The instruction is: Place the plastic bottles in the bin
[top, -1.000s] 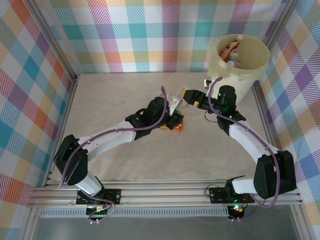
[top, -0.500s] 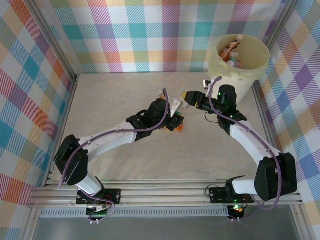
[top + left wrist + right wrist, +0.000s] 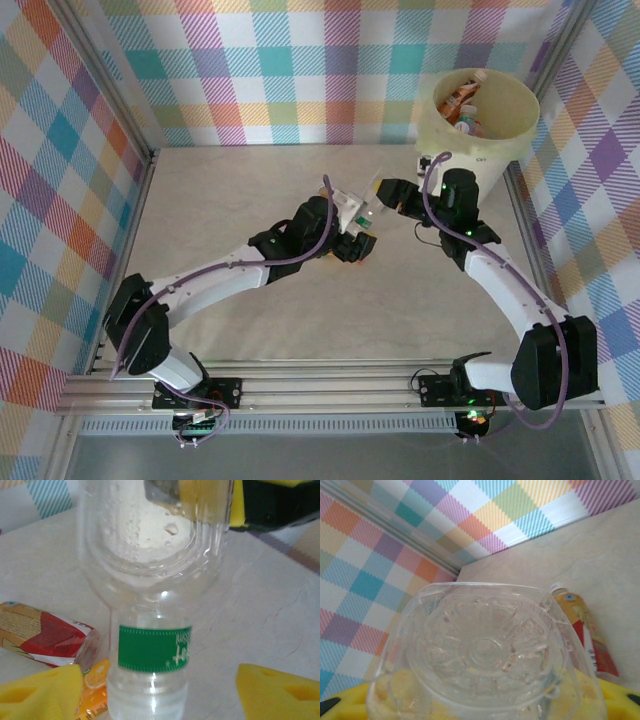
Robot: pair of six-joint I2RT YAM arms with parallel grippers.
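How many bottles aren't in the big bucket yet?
2: a clear bottle in the right pincer, plus a red-labelled bottle lying on the table nearby. Others may be hidden.

One bin [image 3: 500, 160], two bottles [image 3: 150, 650] outside it

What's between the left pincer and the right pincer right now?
The clear green-labelled bottle bridges them: its base sits in the right pincer, its neck between the fingers of the open left pincer. The left wrist view shows it.
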